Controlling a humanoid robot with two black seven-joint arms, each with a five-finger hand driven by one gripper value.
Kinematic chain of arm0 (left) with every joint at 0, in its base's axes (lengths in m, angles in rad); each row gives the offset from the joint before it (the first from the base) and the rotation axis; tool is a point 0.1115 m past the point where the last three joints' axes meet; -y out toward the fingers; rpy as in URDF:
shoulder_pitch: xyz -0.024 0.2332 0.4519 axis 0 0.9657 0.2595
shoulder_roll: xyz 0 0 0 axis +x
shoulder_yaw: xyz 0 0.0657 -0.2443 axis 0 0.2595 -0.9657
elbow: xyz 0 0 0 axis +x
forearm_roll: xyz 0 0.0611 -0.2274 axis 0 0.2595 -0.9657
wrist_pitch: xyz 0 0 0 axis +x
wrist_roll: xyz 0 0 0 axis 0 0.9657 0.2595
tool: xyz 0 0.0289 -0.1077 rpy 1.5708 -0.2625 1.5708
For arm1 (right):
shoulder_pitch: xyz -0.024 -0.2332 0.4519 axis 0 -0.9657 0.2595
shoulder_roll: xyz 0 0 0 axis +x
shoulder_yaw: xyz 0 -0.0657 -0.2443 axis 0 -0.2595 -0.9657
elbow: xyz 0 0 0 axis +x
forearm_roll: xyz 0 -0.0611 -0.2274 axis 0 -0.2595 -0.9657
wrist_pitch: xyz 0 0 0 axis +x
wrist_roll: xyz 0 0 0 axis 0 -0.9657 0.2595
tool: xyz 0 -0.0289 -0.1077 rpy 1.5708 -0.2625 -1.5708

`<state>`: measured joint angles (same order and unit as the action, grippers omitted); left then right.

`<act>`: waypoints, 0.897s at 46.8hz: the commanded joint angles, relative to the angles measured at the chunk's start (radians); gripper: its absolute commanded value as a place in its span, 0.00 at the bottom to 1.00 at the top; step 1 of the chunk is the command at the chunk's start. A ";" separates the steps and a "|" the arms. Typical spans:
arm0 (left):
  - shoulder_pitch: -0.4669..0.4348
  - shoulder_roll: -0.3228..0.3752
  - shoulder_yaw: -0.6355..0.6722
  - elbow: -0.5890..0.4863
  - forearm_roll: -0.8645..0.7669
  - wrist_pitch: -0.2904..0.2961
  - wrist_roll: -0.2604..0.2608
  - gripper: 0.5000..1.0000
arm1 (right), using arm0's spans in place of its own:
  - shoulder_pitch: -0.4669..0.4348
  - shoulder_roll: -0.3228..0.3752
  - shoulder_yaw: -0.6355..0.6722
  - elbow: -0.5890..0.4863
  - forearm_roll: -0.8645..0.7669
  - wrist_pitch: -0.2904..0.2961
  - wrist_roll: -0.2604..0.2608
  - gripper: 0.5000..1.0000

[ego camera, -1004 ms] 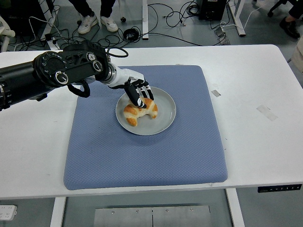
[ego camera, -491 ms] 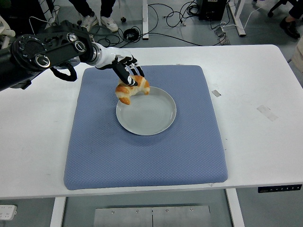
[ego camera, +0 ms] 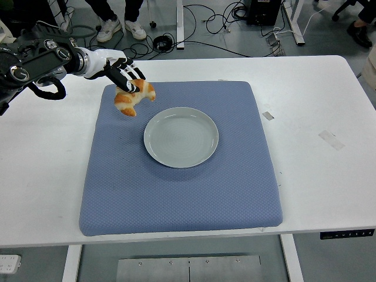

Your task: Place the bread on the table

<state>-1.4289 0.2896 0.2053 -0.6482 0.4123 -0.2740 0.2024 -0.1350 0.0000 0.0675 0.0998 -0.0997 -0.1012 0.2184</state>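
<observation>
My left hand (ego camera: 127,79) is shut on a golden croissant (ego camera: 133,98) and holds it in the air above the upper left corner of the blue mat (ego camera: 182,194). The croissant hangs below the fingers, left of the grey plate (ego camera: 181,137), which lies empty on the mat. The black left arm (ego camera: 35,63) comes in from the left edge over the white table (ego camera: 47,170). My right arm is out of view.
Bits of tape (ego camera: 331,140) lie on the table's right side. Cables and a person's shoes (ego camera: 122,28) show on the floor beyond the far edge. White tabletop shows left and right of the mat.
My left hand has lifted the croissant off the plate and carried it up and to the left, from the plate's middle to above the mat's upper left corner. The plate now lies empty.
</observation>
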 commanded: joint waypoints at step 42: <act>0.096 -0.015 0.000 0.070 0.000 0.019 0.000 0.43 | 0.000 0.000 0.000 0.000 0.000 0.000 -0.001 1.00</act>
<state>-1.3331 0.2747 0.2055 -0.5782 0.4128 -0.2546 0.2024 -0.1350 0.0000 0.0675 0.0997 -0.0997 -0.1012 0.2178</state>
